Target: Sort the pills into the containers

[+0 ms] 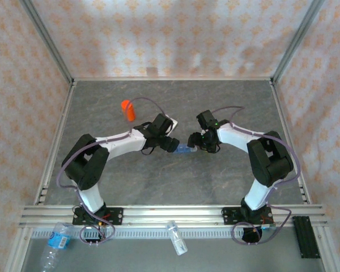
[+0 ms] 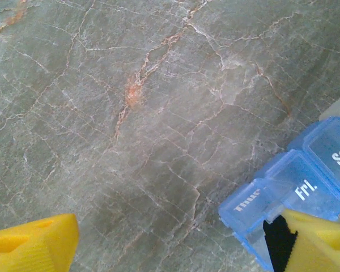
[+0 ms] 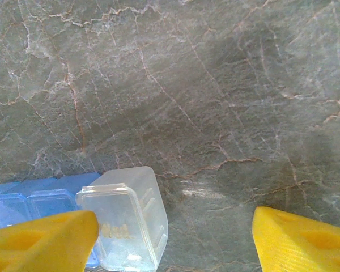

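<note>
The containers are a translucent blue pill-organizer strip [image 1: 184, 150] lying at the table's middle, between my two grippers. In the left wrist view the strip [image 2: 297, 190] shows lids marked Thur, Fri. and Sat. My left gripper [image 2: 175, 249] is open, with bare table between its yellow fingers [image 2: 34, 243]; its right finger overlaps the strip's near edge. In the right wrist view the blue compartments [image 3: 39, 198] end in a clear one [image 3: 127, 221]. My right gripper [image 3: 173, 241] is open, its left finger over the strip. The pills are out of view.
An orange vial [image 1: 127, 109] lies behind the left arm. A clear water bottle [image 1: 55, 241] and a small clear vial [image 1: 177, 237] lie in front of the arm bases, off the grey marbled table [image 1: 158, 181]. Patterned walls enclose the workspace.
</note>
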